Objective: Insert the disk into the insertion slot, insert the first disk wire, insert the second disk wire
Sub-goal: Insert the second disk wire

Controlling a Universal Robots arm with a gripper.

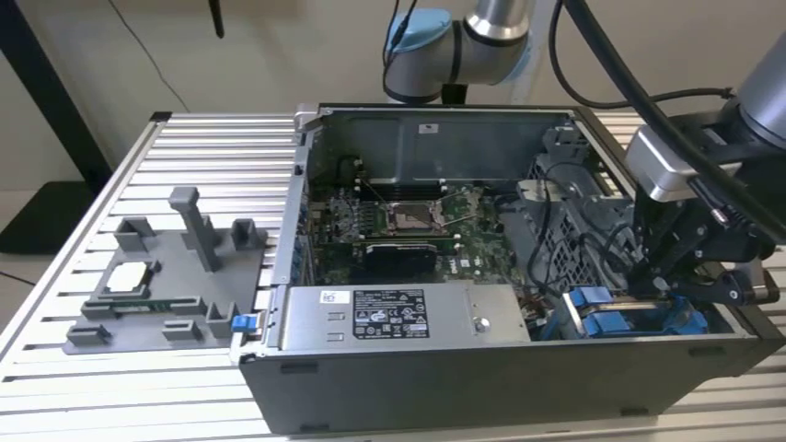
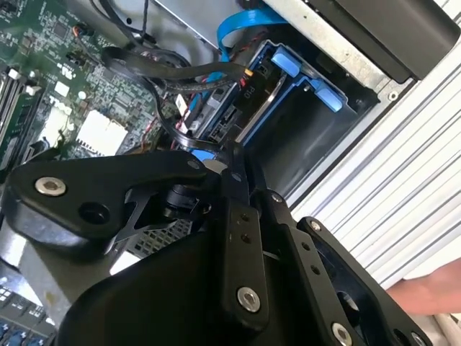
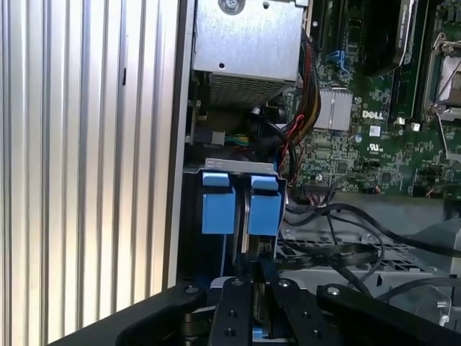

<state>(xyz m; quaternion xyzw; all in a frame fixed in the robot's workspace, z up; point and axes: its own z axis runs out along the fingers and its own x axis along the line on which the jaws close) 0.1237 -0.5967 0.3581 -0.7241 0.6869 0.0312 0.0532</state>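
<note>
Ribbed aluminium tabletop (image 1: 197, 147) carries an open computer case (image 1: 491, 368) toward its edge at the exterior view's right, with a grey fixture block (image 1: 172, 276) right beside it, toward the edge at the exterior view's left. Inside the case lie the green motherboard (image 1: 418, 221) and, along the near wall, a grey labelled power-supply box (image 1: 393, 318). The disk (image 3: 241, 202), marked by the blue tabs of its plastic frame, sits in the insertion slot (image 3: 209, 169) at the case corner beside the power-supply box; in the exterior view its blue frame shows at the same corner (image 1: 614, 322). How deeply it is seated cannot be judged with certainty. A flat blue cable (image 2: 238, 32) and black wires (image 2: 158, 68) run close to the bay. As a judgement, the disk is rigid, fairly heavy for its bulk and sensitive to knocks; the blue frame offers the safest hold, along its side rails or front tabs, whereas the wires are limp and best taken at their stiff connector ends. The gripper (image 2: 234, 155) hangs over the bay, its tips just above the blue frame, the jaws drawn nearly together; whether they pinch a wire connector or nothing cannot be told. At the edge of the second wrist view, part of a person's hand (image 2: 432, 292) rests near the tabletop ribs.
</note>
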